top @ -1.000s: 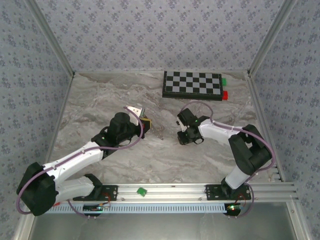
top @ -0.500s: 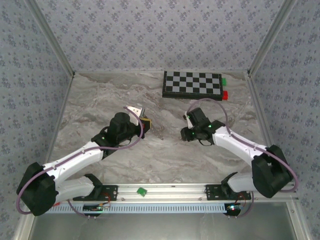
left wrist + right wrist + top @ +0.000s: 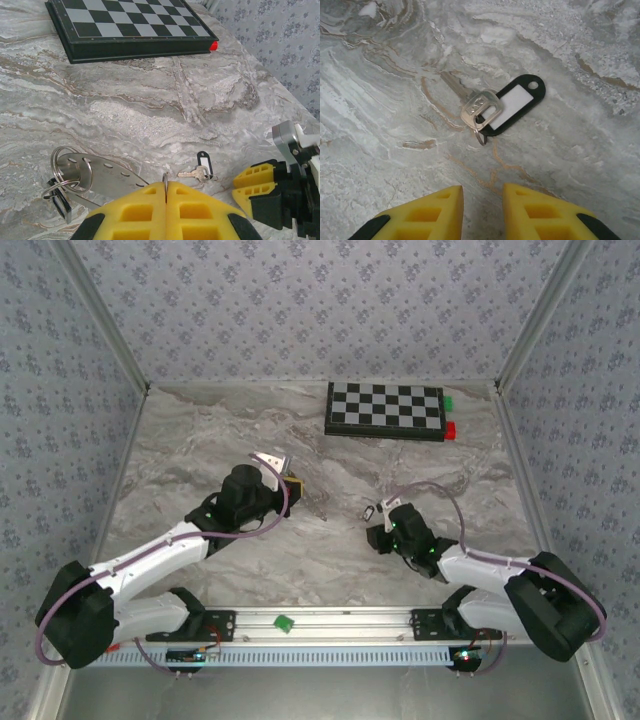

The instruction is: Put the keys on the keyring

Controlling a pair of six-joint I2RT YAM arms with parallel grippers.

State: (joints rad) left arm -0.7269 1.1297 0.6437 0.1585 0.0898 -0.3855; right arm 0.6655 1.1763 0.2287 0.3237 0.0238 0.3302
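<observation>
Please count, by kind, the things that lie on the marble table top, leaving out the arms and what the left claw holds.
Chessboard: 1
Key with a black tag: 1
Green block: 1
Red block: 1
Total: 4

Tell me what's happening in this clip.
The left end effector is shut, pinching a thin metal ring edge-on between its fingers. The right end effector hovers open just short of a key with a black tag. The key lies flat on the table and has not yet been grasped.
</observation>
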